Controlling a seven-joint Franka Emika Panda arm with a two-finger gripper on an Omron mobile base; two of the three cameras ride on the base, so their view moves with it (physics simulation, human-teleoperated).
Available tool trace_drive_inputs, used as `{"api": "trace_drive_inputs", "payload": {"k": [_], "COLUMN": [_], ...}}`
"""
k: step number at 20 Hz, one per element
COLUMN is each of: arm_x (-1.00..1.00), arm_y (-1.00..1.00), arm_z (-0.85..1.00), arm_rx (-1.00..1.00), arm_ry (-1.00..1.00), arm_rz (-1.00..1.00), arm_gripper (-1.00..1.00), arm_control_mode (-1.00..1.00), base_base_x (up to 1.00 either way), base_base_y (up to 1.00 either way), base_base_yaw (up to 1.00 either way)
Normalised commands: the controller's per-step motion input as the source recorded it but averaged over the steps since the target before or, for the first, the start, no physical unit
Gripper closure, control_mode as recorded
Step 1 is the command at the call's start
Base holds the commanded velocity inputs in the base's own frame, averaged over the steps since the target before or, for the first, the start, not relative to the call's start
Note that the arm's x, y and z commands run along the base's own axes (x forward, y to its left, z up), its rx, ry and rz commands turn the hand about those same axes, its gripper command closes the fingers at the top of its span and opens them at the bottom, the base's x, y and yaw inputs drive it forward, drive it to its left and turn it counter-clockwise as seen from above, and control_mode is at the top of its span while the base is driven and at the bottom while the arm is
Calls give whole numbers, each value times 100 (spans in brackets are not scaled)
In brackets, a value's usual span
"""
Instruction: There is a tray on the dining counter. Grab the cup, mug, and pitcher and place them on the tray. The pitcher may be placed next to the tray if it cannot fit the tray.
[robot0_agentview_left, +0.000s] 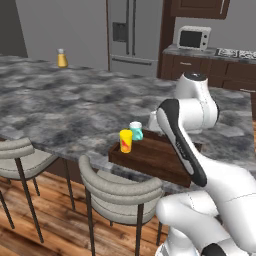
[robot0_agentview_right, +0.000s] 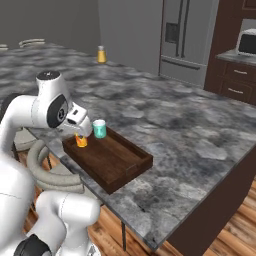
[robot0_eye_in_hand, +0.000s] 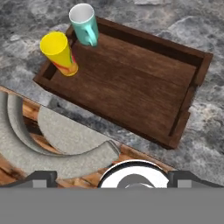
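Marbled dining counter (robot0_agentview_left: 75, 105) bearing tray (robot0_eye_in_hand: 131, 78), bottle (robot0_agentview_left: 61, 58)

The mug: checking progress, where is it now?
The mug stands upright inside the tray at one end, in a corner, just beside the cup, in the hand view's upper left.

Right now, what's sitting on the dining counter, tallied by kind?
Trays: 1, the tray
Cups: 1, the cup, on the tray
Mugs: 1, the mug, on the tray
Bottles: 1, a small yellow bottle at the far edge
Total: 4
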Motion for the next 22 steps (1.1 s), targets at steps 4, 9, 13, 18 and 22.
{"api": "trace_drive_inputs", "payload": {"k": [4,9,13,18,22], "arm_x": [-58,-62,0,0,0], "arm_y": [-9,0,0,0,0], "arm_z": [34,33,0,0,0], "arm_rx": [0,0,0,0,0], "arm_ry": [-7,-5,0,0,0], "arm_rz": [5,9,0,0,0], "arm_gripper": [-100,-100,-100,-100,-100], "arm_control_mode": [-100,-100,100,100,100], "base_base_x": [0,0,-47,-34,1], "base_base_y": [0,0,-39,-92,-100], "base_base_yaw": [0,0,4,4,16]}}
